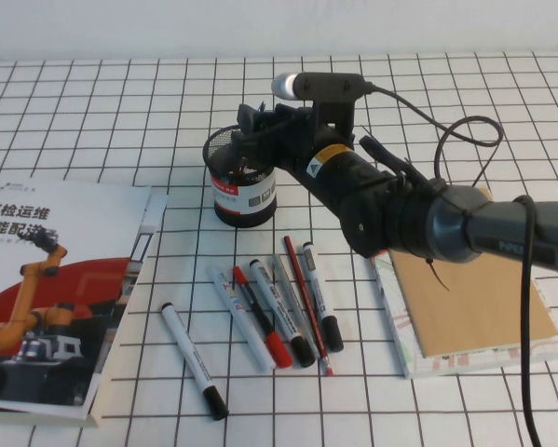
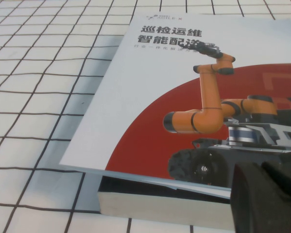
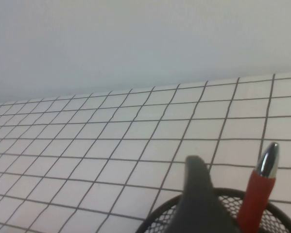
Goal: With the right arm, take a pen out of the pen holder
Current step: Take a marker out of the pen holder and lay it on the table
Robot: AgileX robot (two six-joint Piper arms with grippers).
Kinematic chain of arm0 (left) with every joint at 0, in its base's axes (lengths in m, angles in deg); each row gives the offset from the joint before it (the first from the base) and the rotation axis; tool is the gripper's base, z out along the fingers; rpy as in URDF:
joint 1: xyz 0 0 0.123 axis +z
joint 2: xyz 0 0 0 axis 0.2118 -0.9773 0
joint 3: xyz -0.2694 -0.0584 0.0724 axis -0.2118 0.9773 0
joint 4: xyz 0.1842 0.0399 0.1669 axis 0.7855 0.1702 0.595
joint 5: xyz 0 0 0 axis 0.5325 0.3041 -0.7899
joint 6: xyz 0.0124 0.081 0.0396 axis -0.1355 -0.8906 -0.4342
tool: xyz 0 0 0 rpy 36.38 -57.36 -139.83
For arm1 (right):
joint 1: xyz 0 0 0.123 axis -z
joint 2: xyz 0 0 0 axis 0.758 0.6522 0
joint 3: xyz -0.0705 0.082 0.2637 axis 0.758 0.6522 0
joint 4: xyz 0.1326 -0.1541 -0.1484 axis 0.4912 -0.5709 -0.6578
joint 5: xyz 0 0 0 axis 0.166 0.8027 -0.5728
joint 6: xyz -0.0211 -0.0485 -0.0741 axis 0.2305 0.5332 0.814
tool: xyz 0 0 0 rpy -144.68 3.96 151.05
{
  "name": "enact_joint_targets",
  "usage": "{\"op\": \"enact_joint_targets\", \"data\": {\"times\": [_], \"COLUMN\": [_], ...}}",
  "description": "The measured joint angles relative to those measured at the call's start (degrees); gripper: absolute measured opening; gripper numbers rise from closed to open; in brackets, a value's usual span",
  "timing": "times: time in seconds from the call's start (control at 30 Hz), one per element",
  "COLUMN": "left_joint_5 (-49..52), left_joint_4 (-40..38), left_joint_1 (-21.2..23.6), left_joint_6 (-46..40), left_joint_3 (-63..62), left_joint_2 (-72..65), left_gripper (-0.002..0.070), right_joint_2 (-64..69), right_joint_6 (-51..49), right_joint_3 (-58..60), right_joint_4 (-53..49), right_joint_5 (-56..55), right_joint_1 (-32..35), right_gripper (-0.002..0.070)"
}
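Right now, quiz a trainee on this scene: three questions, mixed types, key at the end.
1. True or false: the right claw is at the mouth of the pen holder, open, gripping nothing.
2. Which pen stands in the holder beside the right claw's finger? A) red pen with a silver tip B) blue marker C) yellow pencil
3. Fill in: the left claw hangs low by the edge of the ___.

Key: 1 true; 2 A; 3 book.

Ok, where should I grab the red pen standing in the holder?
Grip the red pen on its exposed upper barrel, below the silver tip, coming straight down: it stands nearly upright above the mesh pen holder rim. The right gripper hovers open over it; the left gripper sits by the booklet.
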Motion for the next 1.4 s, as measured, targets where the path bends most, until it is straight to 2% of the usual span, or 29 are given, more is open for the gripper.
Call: {"op": "enact_joint_targets", "data": {"times": [0.67, 1.4], "left_joint_5": [0.0, 0.0], "left_joint_4": [0.0, 0.0], "left_joint_1": [0.0, 0.0], "left_joint_6": [0.0, 0.0], "left_joint_3": [0.0, 0.0], "left_joint_2": [0.0, 0.0], "left_gripper": [-0.0003, -0.0003], "right_joint_2": [6.1, 8.3], "right_joint_6": [0.0, 0.0], "right_joint_3": [-9.4, -12.2], "right_joint_4": [4.2, 4.2], "right_joint_5": [5.2, 6.6], "right_joint_1": [1.6, 1.6], "right_gripper": [0.0387, 0.0386]}}
